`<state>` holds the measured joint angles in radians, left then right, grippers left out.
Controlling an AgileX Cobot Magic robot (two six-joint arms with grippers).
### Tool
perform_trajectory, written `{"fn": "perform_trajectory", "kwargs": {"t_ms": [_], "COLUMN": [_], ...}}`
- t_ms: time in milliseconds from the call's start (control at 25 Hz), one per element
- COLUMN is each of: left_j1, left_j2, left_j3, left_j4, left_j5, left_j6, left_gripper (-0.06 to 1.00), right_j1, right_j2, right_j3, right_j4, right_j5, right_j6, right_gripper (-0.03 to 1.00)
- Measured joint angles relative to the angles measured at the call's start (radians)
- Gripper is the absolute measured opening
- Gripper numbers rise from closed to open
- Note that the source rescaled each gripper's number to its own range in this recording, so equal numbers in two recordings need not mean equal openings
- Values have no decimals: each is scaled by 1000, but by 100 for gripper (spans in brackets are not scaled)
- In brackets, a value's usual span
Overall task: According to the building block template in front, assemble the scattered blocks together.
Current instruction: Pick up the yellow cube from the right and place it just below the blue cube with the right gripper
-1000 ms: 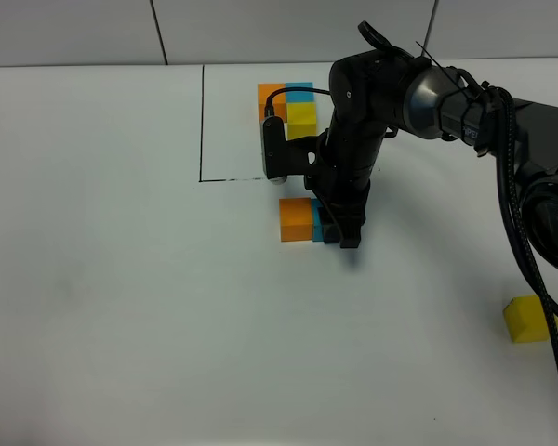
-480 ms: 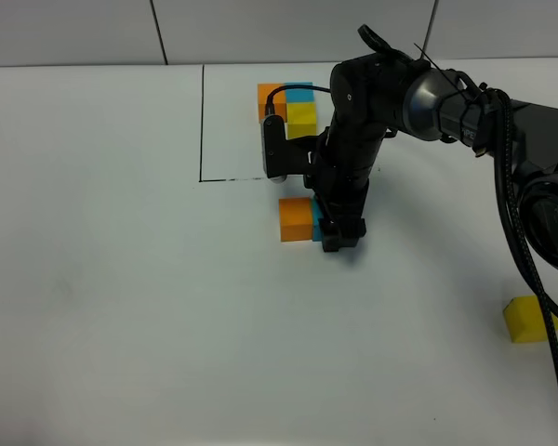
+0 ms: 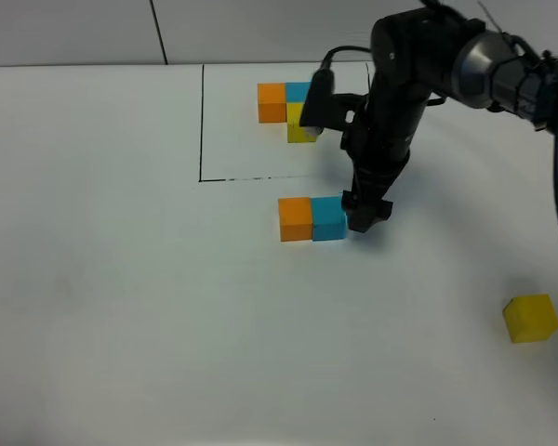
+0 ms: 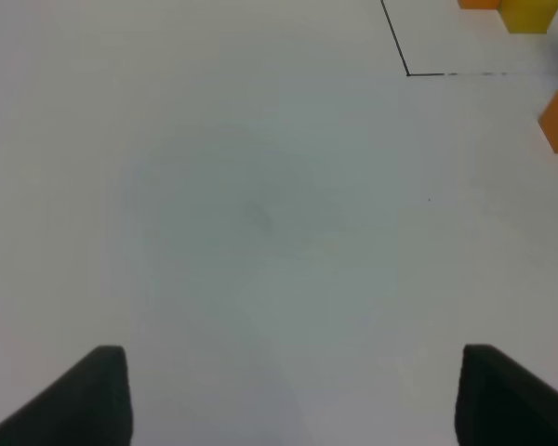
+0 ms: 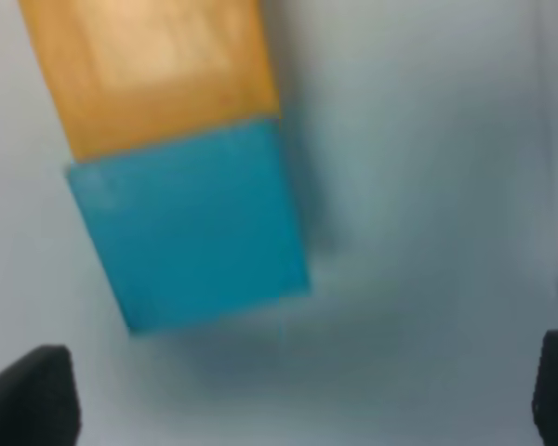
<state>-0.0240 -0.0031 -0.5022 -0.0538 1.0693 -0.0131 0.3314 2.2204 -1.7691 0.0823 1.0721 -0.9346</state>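
Presently, orange cube [image 3: 296, 219] and blue cube [image 3: 328, 218] sit touching at 6 o'clock of the template [image 3: 286, 110], yellow cube [image 3: 530, 319] lies well apart at their 4 o'clock awaiting placement, right gripper [image 3: 366, 212] stands spread wide and empty at blue's 3 o'clock, left gripper [image 4: 288, 400] likewise parted, holding nothing.

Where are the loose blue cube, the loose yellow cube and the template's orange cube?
loose blue cube [image 3: 328, 210]: exterior high view, on its top face.
loose yellow cube [image 3: 530, 309]: exterior high view, on its top face.
template's orange cube [image 3: 272, 94]: exterior high view, on its top face.
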Motion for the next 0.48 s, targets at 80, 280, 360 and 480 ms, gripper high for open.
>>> {"fn": "perform_trajectory", "kwargs": {"t_ms": [80, 280, 360, 480], "left_j1": [0, 0, 0, 0], "left_j2": [0, 0, 0, 0], "left_j3": [0, 0, 0, 0], "left_j4": [0, 0, 0, 0], "left_j5": [0, 0, 0, 0], "left_j6": [0, 0, 0, 0], "left_gripper": [54, 54, 54, 54], "right_j1": [-26, -77, -103, -148], "right_j2": [-59, -253, -351, -489], "right_j3": [78, 381, 520, 702], "right_j4": [-14, -71, -82, -82], "right_j5": [-31, -171, -201, -239], "right_j6": [110, 376, 507, 635], "right_gripper": [95, 92, 92, 92]}}
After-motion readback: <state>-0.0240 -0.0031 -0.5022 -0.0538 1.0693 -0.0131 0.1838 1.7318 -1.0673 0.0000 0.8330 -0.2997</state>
